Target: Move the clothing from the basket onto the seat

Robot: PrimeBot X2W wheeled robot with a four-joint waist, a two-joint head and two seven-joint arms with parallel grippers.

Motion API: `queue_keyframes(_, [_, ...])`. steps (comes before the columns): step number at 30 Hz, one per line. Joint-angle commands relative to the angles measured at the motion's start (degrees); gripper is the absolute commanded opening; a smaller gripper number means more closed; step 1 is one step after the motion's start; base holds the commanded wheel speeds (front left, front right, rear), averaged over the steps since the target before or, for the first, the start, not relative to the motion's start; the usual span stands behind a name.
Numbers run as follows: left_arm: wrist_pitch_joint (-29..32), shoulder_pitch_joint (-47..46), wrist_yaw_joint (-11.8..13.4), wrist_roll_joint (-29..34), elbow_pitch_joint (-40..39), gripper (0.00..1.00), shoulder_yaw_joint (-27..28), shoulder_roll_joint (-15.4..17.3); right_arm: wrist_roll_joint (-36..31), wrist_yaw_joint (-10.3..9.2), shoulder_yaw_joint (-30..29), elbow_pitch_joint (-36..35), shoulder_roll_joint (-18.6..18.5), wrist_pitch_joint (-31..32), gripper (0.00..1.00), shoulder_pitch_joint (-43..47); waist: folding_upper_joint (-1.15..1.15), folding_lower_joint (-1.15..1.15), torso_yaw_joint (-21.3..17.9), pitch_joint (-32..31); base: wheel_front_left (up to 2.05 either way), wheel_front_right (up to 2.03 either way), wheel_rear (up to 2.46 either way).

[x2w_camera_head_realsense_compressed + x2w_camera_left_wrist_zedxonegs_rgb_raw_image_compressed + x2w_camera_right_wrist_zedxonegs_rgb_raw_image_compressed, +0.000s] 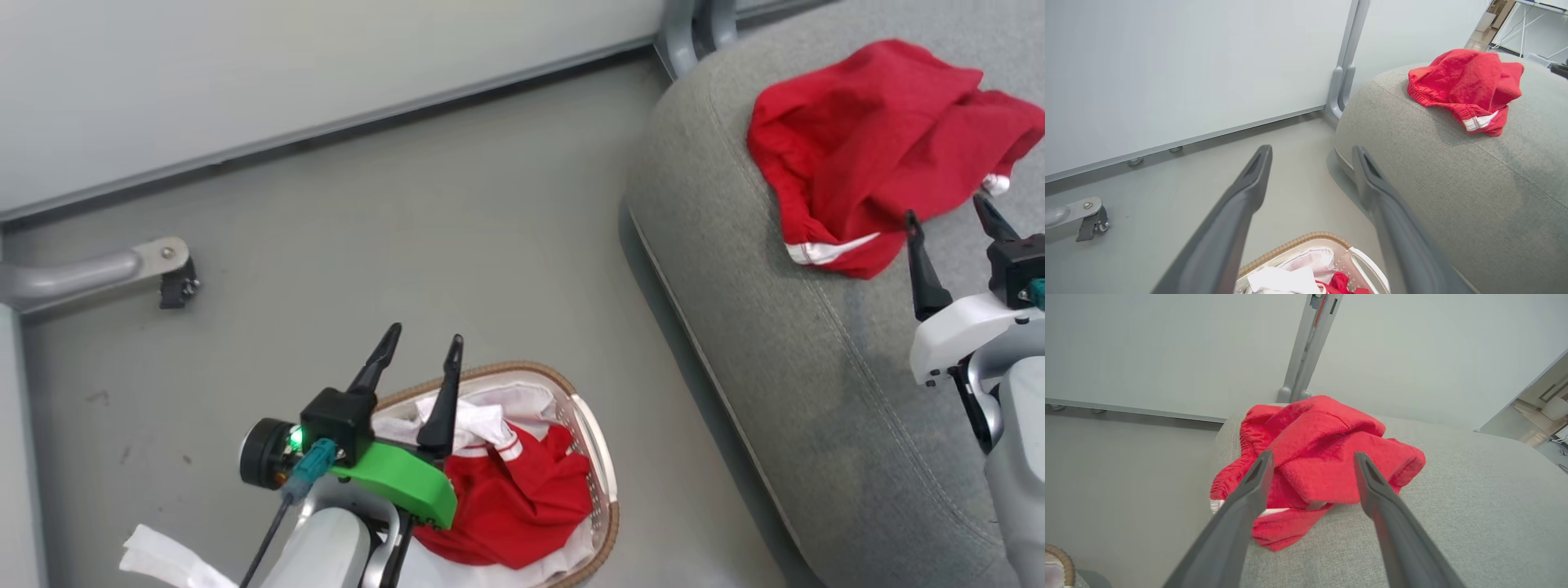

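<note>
One red piece of clothing point(873, 139) lies crumpled on the grey seat point(775, 351), its white stripe at the near edge; it is seen too in the left wrist view point(1466, 85) and the right wrist view point(1318, 465). My right gripper point(947, 216) stands open just short of it, nothing between its fingers point(1249, 494). More red clothing with white trim point(514, 490) fills the basket point(600, 457) on the floor. My left gripper point(424, 343) hovers open above the basket's point(1298, 243) far rim, holding nothing.
A white wall panel with a grey metal foot and caster point(167, 273) runs along the back. A grey post point(690, 33) stands behind the seat. White fabric point(159, 559) lies on the floor at the lower left. Grey floor lies between basket and seat.
</note>
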Motion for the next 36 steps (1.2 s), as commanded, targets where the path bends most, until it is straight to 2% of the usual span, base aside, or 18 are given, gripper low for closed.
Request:
queue_keyframes(1, [-0.02, 1.37, 0.27, -0.59, -0.32, 1.0, 1.16, -0.05, 0.32, -0.06, 0.36, -0.22, 0.11, -0.1, 1.0, 0.15, 0.0, 0.0, 2.9, -4.17, 0.0, 0.0, 0.0])
queue_keyframes(7, [-0.03, 4.9, 0.79, -0.77, -1.46, 1.0, 6.88, -0.43, 0.58, -0.07, 2.71, -1.62, 3.04, -0.1, 1.0, -0.62, 0.0, 0.0, 4.32, -7.87, 0.0, 0.0, 0.0])
queue_keyframes(10, [-0.03, 7.27, 1.04, -0.6, -2.09, 1.0, 10.42, -0.42, 0.24, -0.06, 3.02, -3.23, 6.77, -0.1, 1.0, 0.7, 0.0, 0.0, 4.85, -9.22, 0.0, 0.0, 0.0])
queue_keyframes(17, [-0.03, 12.54, 1.54, 0.15, -4.29, 1.0, 17.69, -0.52, -0.36, -0.06, 5.13, -7.87, 12.11, -0.1, 1.0, 6.08, 0.0, 0.0, 6.57, -11.11, 0.0, 0.0, 0.0])
queue_keyframes(24, [-0.03, 17.17, 0.12, 1.12, -5.72, 1.0, 21.73, -1.32, 3.53, -0.06, 6.88, -12.66, 13.25, -0.1, 1.0, 13.95, 0.0, 0.0, 8.46, -13.1, 0.0, 0.0, 0.0])
queue_keyframes(36, [-0.03, 19.8, -1.42, 2.07, -6.4, 1.0, 22.14, -2.14, 7.2, -0.06, 7.25, -14.9, 13.2, -0.1, 1.0, 22.03, 0.0, 0.0, 10.02, -15.3, 0.0, 0.0, 0.0])
